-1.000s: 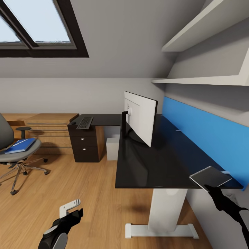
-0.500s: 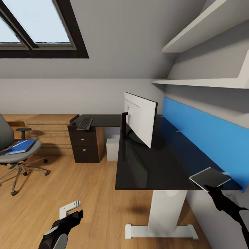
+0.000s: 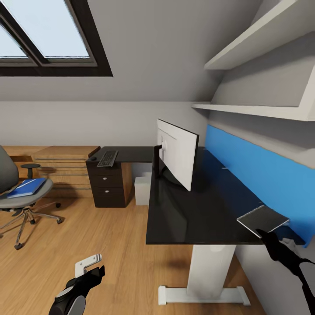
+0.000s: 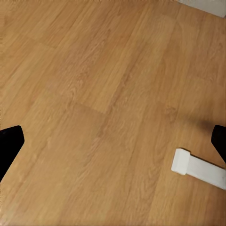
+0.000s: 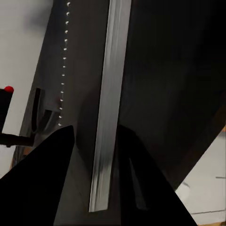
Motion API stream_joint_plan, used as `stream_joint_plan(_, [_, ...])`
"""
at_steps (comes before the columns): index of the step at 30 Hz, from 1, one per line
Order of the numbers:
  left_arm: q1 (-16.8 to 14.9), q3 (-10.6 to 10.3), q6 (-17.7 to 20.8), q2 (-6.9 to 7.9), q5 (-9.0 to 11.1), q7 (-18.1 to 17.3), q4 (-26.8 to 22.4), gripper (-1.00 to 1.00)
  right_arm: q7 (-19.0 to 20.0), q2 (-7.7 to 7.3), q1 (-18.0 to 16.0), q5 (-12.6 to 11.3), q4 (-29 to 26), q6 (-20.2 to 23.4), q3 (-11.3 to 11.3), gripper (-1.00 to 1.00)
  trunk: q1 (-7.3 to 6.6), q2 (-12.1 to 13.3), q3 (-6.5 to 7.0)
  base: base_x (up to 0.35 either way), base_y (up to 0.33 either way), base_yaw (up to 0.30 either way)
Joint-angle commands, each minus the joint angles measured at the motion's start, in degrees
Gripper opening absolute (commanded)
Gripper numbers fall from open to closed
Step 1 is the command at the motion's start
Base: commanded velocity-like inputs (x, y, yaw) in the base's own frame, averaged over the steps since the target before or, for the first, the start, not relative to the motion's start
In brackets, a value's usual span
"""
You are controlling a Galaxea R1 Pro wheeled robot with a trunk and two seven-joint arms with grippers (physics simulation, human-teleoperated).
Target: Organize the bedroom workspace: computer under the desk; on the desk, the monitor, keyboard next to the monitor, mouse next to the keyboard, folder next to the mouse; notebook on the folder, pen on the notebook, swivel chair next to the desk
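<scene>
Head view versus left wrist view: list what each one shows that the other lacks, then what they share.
Head view: the monitor and keyboard on the desk, the folder on the swivel chair, and the right gripper holding the notebook at the desk's near end. Left wrist view: the left gripper from behind, jaws spread wide. Shared: the wooden floor and the desk's white foot.

Sloped grey ceiling with a skylight (image 3: 43, 30), wooden floor (image 3: 118, 245), white wall shelves (image 3: 262, 37).
</scene>
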Motion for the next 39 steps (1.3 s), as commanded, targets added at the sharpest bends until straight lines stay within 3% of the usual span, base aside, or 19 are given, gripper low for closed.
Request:
stream_joint_plan(1, [-0.04,-0.15,0.06,0.06,0.56,0.58,-0.07,1.0,0.2,1.47,0.88,1.34,-2.99,0.34,-0.18,-1.0,-0.23,0.38,0.12,0.0,0.0,0.0])
stream_joint_plan(6, [-0.04,-0.15,0.06,0.06,0.58,0.58,-0.06,1.0,0.18,5.36,2.17,6.18,-8.64,0.38,-0.18,-1.0,-1.33,2.39,1.02,0.0,0.0,0.0])
stream_joint_plan(13, [-0.04,-0.15,0.06,0.06,0.58,0.39,-0.04,1.0,0.15,11.26,3.62,15.29,-15.8,0.37,-0.18,-1.0,-2.43,4.39,1.92,0.0,0.0,0.0])
stream_joint_plan(14, [-0.04,-0.15,0.06,0.06,0.56,0.32,-0.04,1.0,0.16,17.33,7.76,21.07,-25.28,0.27,-0.18,-1.0,-2.43,4.39,1.92,0.0,0.0,0.0])
stream_joint_plan(15, [-0.04,-0.17,0.03,0.06,0.54,0.3,-0.04,1.0,0.16,18.51,8.76,22.06,-27.06,0.26,-0.18,-1.0,-2.43,4.39,1.92,0.0,0.0,0.0])
stream_joint_plan(19, [-0.04,-0.28,-0.04,0.06,0.5,0.29,-0.04,1.0,0.18,20.87,11.34,23.92,-30.61,0.27,-0.15,-1.0,-2.43,4.39,1.92,-0.002,0.012,0.0])
stream_joint_plan(34, [-0.04,-0.39,-0.03,0.06,0.5,0.31,-0.04,1.0,0.33,21.53,13.06,24.45,-31.18,0.49,0.07,-1.0,-2.43,4.39,1.92,-0.187,0.205,0.0])
stream_joint_plan(39, [-0.04,-0.48,-0.03,0.06,0.57,0.31,-0.04,1.0,0.41,21.65,13.14,24.36,-31.05,0.43,1.69,-1.0,-2.43,4.39,1.92,-0.248,0.245,0.0])
